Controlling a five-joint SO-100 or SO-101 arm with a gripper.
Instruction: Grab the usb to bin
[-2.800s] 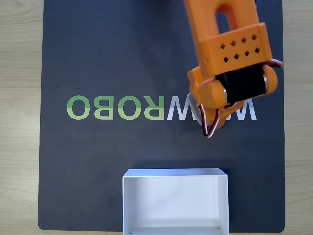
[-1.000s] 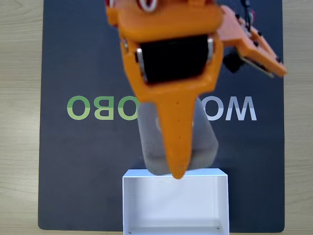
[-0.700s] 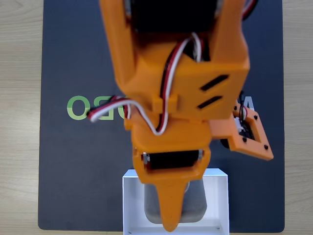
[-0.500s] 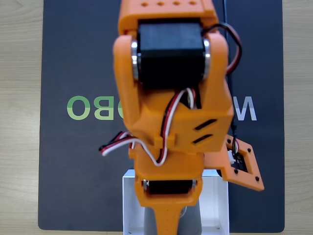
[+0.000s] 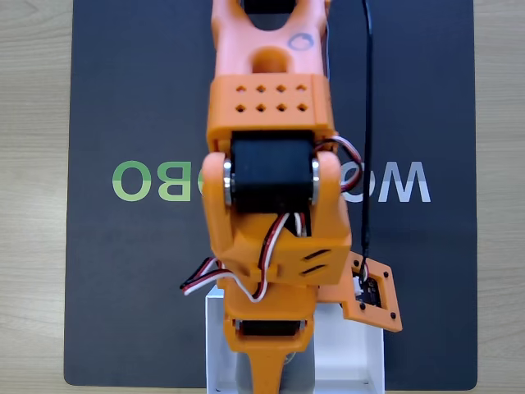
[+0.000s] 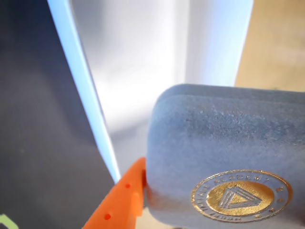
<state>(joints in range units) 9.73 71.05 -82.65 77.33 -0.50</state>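
Our arm [image 5: 271,205] has stretched much farther out than it was a moment ago. Back then it sat over the top right of the dark mat [image 5: 123,98], and now it reaches down the middle until its tip hangs over the bin [image 5: 373,357]. The usb has come along with it.

Going left to right in the wrist view, we first see the dark mat, then the thin white wall of the bin [image 6: 86,95], then the bin's pale floor. Next comes one orange finger [image 6: 121,200] pressed against the left side of the usb [image 6: 224,152]. The usb fills the right part of that view, with its gold emblem [image 6: 240,194] facing up. It sits over the inside of the bin.

We think the gripper [image 5: 267,373] is closed on the usb, since the finger touches its side, but we cannot see the other finger.

The usb looks soft and fuzzy on the outside, so it should not slip much. It seems light and a bit firm. Its flat sides look like the best place to hold it.

The wrist view shows us the usb and the emblem up close. The fixed view shows us the whole arm, the green and white letters [image 5: 156,180] on the mat, and the wooden table [image 5: 33,205] around it, but there the arm covers the usb.
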